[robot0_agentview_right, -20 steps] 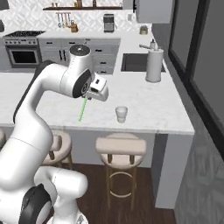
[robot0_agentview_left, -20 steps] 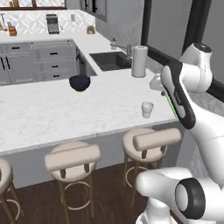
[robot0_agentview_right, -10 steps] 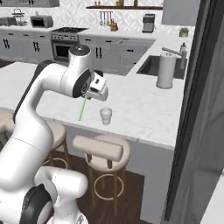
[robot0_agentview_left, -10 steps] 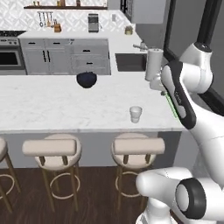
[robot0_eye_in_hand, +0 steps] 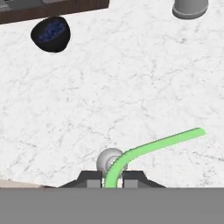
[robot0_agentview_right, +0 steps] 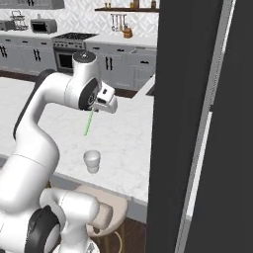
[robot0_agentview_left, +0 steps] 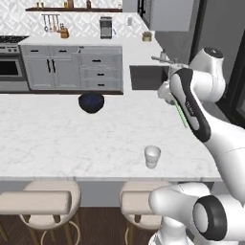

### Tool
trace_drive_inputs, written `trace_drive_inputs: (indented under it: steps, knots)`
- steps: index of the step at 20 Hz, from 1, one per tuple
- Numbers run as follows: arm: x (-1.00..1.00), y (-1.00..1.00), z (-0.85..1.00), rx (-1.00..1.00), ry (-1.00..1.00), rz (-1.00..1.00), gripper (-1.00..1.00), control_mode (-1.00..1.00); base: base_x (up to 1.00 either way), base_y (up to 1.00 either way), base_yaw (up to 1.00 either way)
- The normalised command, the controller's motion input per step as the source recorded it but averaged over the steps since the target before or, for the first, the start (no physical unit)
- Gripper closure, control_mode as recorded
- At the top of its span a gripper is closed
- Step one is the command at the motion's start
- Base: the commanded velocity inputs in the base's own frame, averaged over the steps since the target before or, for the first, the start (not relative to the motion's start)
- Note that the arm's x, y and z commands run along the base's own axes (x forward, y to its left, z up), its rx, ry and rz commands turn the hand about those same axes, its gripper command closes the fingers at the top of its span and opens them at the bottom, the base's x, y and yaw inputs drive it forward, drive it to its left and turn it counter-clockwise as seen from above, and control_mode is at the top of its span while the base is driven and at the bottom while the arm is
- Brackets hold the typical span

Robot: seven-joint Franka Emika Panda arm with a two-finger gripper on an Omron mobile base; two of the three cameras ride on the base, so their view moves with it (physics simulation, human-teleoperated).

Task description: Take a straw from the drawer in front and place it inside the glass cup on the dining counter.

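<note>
**Claw pinching the straw above the counter**

Your claw (robot0_agentview_right: 97, 109) is pressed together on the top end of the light-green straw (robot0_agentview_right: 89, 123), which hangs below it, tilted, in the air over the white marble dining counter (robot0_agentview_left: 57, 139). From the left base view you see the straw (robot0_agentview_left: 182, 114) as a thin green line beside the forearm, with the glass cup (robot0_agentview_left: 152, 157) standing upright near the counter's front edge, apart from the straw. The right base view puts the cup (robot0_agentview_right: 92, 161) lower than the straw's free end, not touching it. Your hand view adds what the others hide: the straw (robot0_eye_in_hand: 153, 143) runs out from between the two dark fingertips (robot0_eye_in_hand: 92, 180), and the cup (robot0_eye_in_hand: 109, 160) sits just behind them. It also shows the dark blue bowl (robot0_eye_in_hand: 51, 33) well apart at the far side.
</note>
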Motion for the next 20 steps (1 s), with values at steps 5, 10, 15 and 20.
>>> trace_drive_inputs:
  steps: [5, 10, 15, 20]
  knots:
    - [0.06, 0.14, 0.00, 0.00, 0.00, -0.04, 1.00, -1.00, 0.32, 0.00, -0.01]
    - [-0.08, 0.66, 0.00, -0.01, -0.13, -0.22, 1.00, -1.00, 0.00, 0.00, 0.00]
    - [0.00, 0.47, 0.00, -0.05, -0.19, -0.34, 1.00, -1.00, 0.00, 0.00, 0.00]
    - [0.02, 0.25, -0.22, -0.18, -0.29, -0.39, 1.00, -1.00, 0.00, 0.00, 0.00]
